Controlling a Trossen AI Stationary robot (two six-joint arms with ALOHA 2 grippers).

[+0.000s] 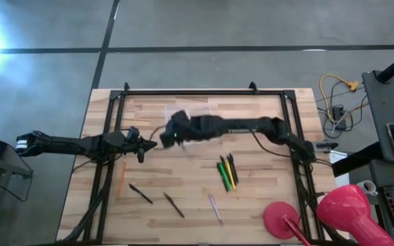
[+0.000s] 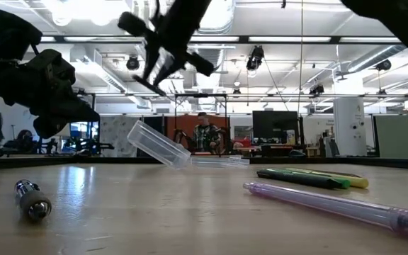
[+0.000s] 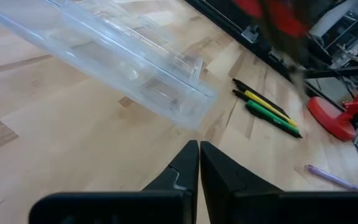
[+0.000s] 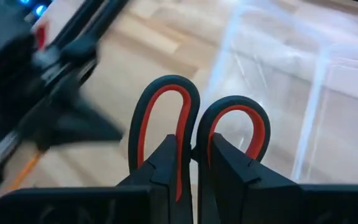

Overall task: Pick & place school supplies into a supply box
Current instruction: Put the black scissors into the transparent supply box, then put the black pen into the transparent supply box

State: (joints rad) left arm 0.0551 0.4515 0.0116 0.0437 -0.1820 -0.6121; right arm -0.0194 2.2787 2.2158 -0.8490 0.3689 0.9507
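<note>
Scissors (image 4: 197,134) are what I'm carrying right now: in the right wrist view their red-and-black loops stand up from between my right gripper's (image 4: 194,177) fingers, which are clamped on them below the handles, and the clear supply box (image 4: 291,81) lies just past them toward 1 o'clock, so I judge this is the carry toward the drop. From above, the right gripper (image 1: 176,131) sits near table centre, reaching in from 3 o'clock, with the box (image 1: 191,109) just beyond it toward 12 o'clock; the left gripper (image 1: 142,145) waits close by at 9 o'clock of the right one, I'd guess to steady the box if needed. The remaining supplies are spread toward 6 o'clock: a green pen (image 1: 221,176), a yellow pen (image 1: 227,173) and a black pen (image 1: 233,167) side by side, a purple pen (image 1: 215,208), two dark pens (image 1: 141,194) and (image 1: 174,205), and an orange pencil (image 1: 122,176) by the left arm. A red round-based object (image 1: 282,220) sits at 5 o'clock. At table height, the box's open lid looks tilted, one end raised, the box itself lying flat behind; the purple pen (image 2: 331,205) lies nearest the camera. In the left wrist view the left gripper's (image 3: 199,165) fingers are pressed together with nothing between them, and the box (image 3: 135,68) lies ahead, the green and yellow pens (image 3: 269,112) beyond it.
</note>
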